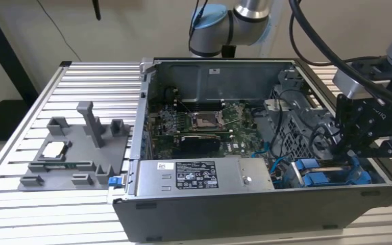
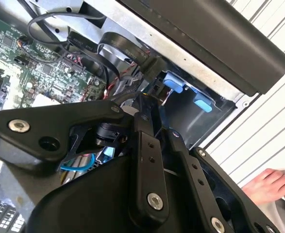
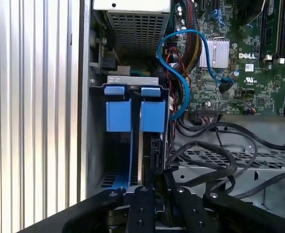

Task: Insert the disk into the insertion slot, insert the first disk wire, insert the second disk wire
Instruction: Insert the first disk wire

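Observation:
My gripper (image 1: 354, 153) reaches down into the drive bay at the open computer case's (image 1: 264, 214) near corner on the exterior view's right. In both wrist views its two black fingers (image 3: 143, 208) stand close together, shut on the black plug end of a disk wire. The disk stands inside the insertion slot (image 3: 96, 141), beside a blue tab (image 3: 118, 111). A blue cable (image 3: 181, 58) and black cables (image 3: 205, 150) hang loose next to the slot. In the second wrist view the gripper (image 2: 149, 114) points at the blue tabs (image 2: 174, 82).
A grey power-supply box (image 1: 196, 176) with a white sticker lies along the case's front. The motherboard (image 1: 206, 125) fills the case floor. A grey fixture tray (image 1: 73, 153) sits on the slatted table (image 1: 19, 204) at the exterior view's left. A person's hand (image 2: 268, 187) rests outside the case.

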